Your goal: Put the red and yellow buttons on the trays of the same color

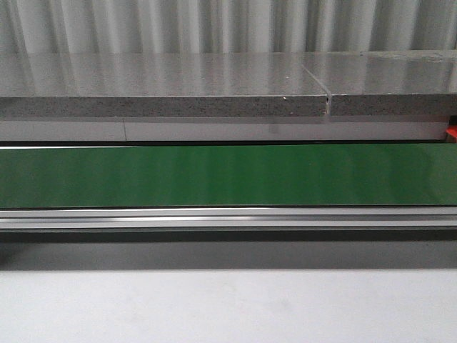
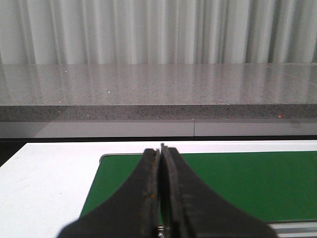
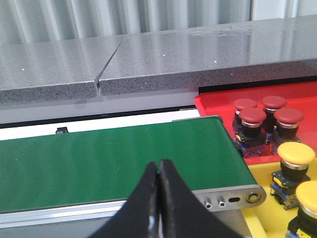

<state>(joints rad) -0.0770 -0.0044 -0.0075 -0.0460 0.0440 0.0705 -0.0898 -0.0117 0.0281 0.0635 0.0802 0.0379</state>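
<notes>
In the right wrist view, several red buttons (image 3: 253, 117) stand in a red tray (image 3: 218, 102) past the end of the green conveyor belt (image 3: 114, 158). Two yellow buttons (image 3: 295, 154) stand in a yellow tray (image 3: 257, 171) beside it. My right gripper (image 3: 159, 164) hangs shut and empty over the belt's near rail. In the left wrist view my left gripper (image 2: 160, 148) is shut with nothing in it, above the other end of the green belt (image 2: 247, 178). The front view shows the bare belt (image 1: 228, 175); neither gripper nor any button appears there.
A grey speckled stone shelf (image 1: 164, 86) runs behind the belt, with a seam (image 1: 325, 96) at right. An aluminium rail (image 1: 228, 218) edges the belt's front. A white table surface (image 1: 228, 307) lies nearest. A small red corner (image 1: 451, 133) shows at the far right.
</notes>
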